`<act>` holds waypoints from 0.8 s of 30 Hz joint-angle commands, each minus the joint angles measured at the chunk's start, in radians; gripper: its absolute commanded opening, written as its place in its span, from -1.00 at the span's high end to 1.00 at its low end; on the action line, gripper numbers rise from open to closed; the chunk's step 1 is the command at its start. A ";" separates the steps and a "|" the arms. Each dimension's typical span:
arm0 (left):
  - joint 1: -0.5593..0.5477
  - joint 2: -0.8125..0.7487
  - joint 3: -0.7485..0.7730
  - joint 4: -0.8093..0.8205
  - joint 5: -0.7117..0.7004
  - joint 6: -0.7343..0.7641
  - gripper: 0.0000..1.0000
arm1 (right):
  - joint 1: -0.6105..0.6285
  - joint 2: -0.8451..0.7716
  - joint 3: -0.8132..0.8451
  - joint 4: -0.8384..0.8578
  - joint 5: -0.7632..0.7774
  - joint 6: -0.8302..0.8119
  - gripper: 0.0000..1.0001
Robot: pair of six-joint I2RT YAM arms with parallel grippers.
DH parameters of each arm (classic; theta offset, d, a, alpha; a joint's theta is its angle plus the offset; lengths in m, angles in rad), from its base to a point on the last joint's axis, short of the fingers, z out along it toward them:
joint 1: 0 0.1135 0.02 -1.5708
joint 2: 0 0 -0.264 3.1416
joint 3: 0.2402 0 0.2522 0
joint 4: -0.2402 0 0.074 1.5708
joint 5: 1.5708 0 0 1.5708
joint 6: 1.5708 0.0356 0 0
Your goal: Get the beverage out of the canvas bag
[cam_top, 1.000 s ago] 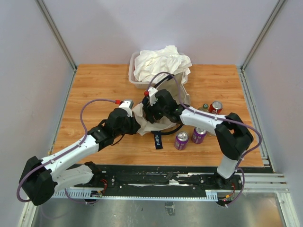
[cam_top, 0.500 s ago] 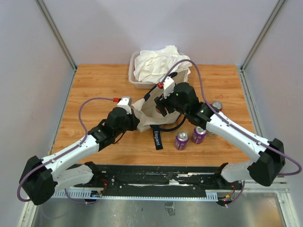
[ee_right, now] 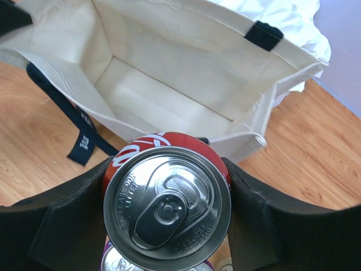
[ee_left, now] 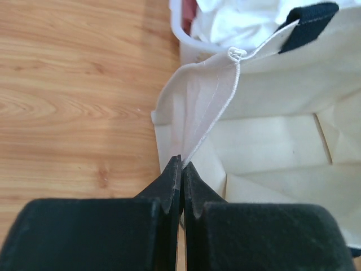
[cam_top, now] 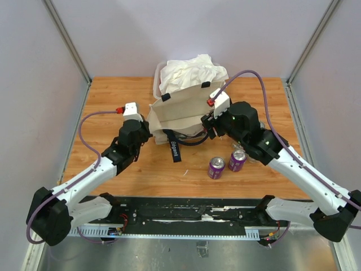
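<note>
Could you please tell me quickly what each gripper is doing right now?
Left gripper: closed, pinching the edge of the canvas bag.
Right gripper: closed around a red can, holding it.

white "Elegant" on navy strap (cam_top: 176,150) (tiny), can (ee_right: 167,206) lid embossing unreadable

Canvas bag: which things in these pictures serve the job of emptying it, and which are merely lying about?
Job: canvas bag; red can in right gripper; left gripper pinching bag edge.
Lying about: two purple cans; white cloth; clear plastic tub.
</note>
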 commanded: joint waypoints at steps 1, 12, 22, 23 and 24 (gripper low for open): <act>0.026 -0.030 0.033 0.091 -0.182 0.052 0.99 | 0.014 -0.064 0.062 -0.004 0.045 -0.008 0.98; 0.029 -0.174 -0.026 0.029 -0.289 0.007 0.95 | 0.004 -0.072 -0.041 -0.021 0.164 -0.001 0.98; 0.029 -0.282 -0.045 0.112 -0.168 0.047 -0.22 | -0.152 -0.026 -0.207 0.101 0.005 0.095 0.98; 0.029 -0.277 -0.039 0.109 -0.150 0.049 -0.28 | -0.165 -0.017 -0.218 0.114 -0.009 0.101 0.99; 0.029 -0.271 -0.034 0.105 -0.136 0.045 -0.34 | -0.178 -0.005 -0.231 0.129 -0.026 0.107 0.98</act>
